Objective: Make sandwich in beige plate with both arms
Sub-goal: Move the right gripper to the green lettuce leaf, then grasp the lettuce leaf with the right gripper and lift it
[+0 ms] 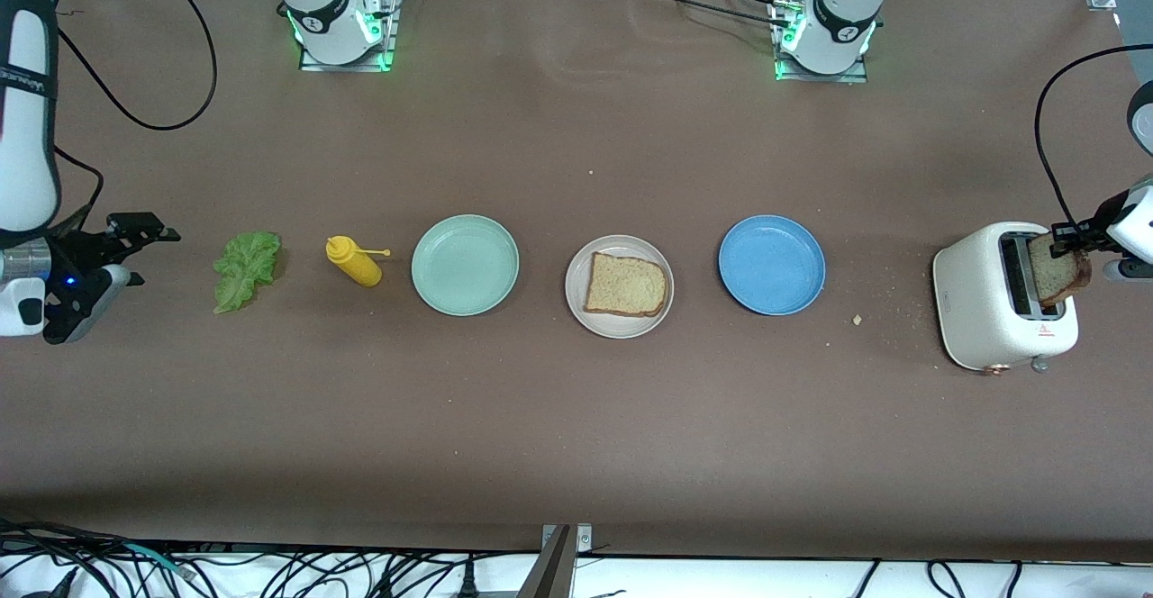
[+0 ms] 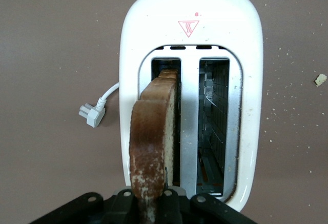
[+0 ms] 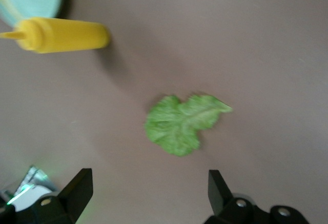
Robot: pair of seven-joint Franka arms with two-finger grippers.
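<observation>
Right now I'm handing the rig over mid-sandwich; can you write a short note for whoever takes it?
Left gripper: shut on the toast slice, partly out of the toaster slot.
Right gripper: open, above the table near the lettuce leaf, holding nothing.
Done: one bread slice lies on the beige plate.
Left: lettuce onto that slice, then the toast on top.
Mustard bottle, mint plate and blue plate are not in use.
</observation>
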